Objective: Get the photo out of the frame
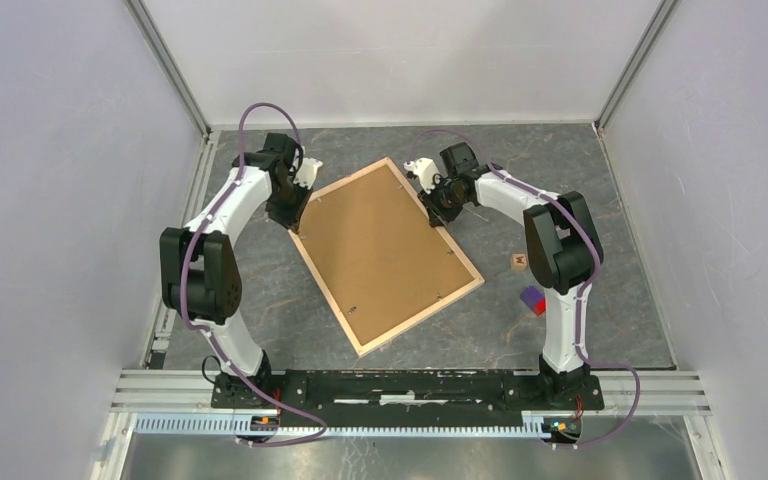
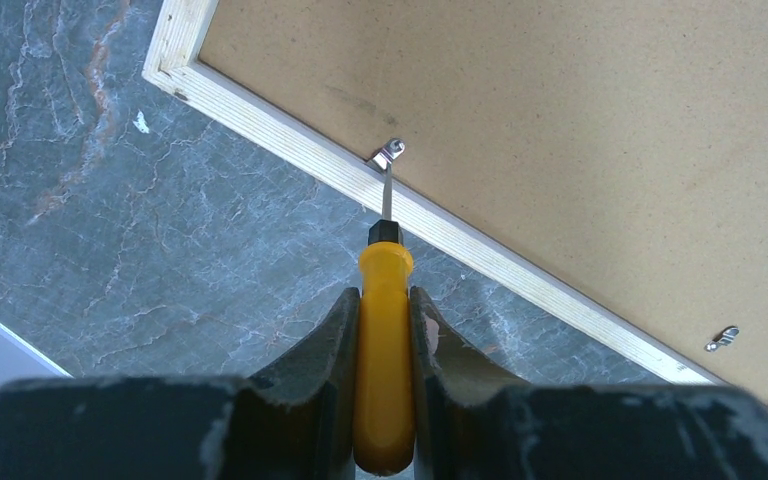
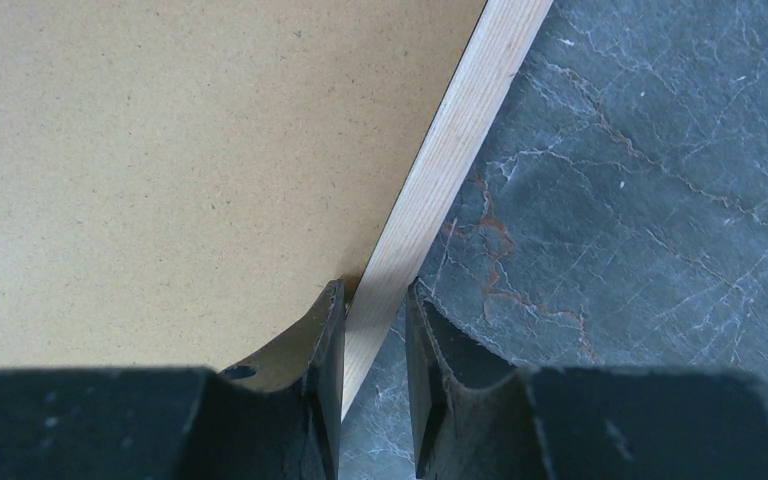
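Note:
The frame (image 1: 420,316) lies face down and askew mid-table, its brown backing panel (image 1: 385,245) facing up. The photo is hidden under the panel. At the frame's left edge, my left gripper (image 1: 295,222) (image 2: 384,300) is shut on a yellow-handled screwdriver (image 2: 384,340). The blade tip touches a small metal clip (image 2: 390,152) on the pale wood rail (image 2: 460,235). A second clip (image 2: 725,338) sits further along that rail. At the far right edge, my right gripper (image 1: 438,215) (image 3: 375,298) is shut on the wood rail (image 3: 450,150), one finger over the panel and one outside.
A small wooden block (image 1: 519,262) and a purple and red block (image 1: 533,299) lie on the grey marbled tabletop (image 1: 600,200) right of the frame, beside the right arm. White enclosure walls stand on three sides.

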`<move>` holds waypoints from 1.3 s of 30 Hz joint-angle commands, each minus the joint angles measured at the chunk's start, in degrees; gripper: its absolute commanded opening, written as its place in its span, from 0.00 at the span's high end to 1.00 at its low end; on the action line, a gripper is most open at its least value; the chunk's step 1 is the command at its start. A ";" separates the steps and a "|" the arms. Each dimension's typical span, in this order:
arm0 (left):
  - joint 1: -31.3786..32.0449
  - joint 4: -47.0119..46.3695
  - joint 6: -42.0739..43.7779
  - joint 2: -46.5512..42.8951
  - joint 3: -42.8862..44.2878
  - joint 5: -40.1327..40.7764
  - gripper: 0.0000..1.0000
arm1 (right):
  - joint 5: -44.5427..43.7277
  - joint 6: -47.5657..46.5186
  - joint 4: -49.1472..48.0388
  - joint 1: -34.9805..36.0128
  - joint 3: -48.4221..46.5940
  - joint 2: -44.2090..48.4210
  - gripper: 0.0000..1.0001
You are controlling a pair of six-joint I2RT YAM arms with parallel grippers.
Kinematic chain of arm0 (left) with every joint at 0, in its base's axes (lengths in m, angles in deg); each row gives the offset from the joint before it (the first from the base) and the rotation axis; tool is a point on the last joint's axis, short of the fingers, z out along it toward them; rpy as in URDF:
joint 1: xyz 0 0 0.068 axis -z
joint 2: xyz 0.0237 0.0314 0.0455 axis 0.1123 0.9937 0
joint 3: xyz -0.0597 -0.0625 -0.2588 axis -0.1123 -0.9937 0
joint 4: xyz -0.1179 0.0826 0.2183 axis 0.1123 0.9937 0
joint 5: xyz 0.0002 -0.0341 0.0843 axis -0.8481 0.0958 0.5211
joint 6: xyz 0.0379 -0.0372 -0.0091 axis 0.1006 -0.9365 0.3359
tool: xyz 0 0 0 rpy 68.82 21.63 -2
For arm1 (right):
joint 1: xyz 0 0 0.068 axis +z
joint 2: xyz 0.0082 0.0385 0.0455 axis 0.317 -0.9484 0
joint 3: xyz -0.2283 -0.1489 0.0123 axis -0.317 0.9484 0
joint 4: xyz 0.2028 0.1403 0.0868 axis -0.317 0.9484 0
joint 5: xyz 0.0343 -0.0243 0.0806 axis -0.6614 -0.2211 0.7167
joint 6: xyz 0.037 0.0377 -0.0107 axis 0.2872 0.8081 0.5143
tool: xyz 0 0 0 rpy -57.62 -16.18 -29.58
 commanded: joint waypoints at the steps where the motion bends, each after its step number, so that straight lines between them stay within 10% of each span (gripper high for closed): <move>1: -0.23 -4.37 1.25 0.97 1.19 4.19 0.98 | 0.00 -3.16 7.07 0.42 1.84 -0.48 1.00; 39: 0.63 -19.30 -6.95 -0.80 -2.94 -3.67 0.98 | 0.74 -2.64 7.07 0.39 2.00 -1.00 1.00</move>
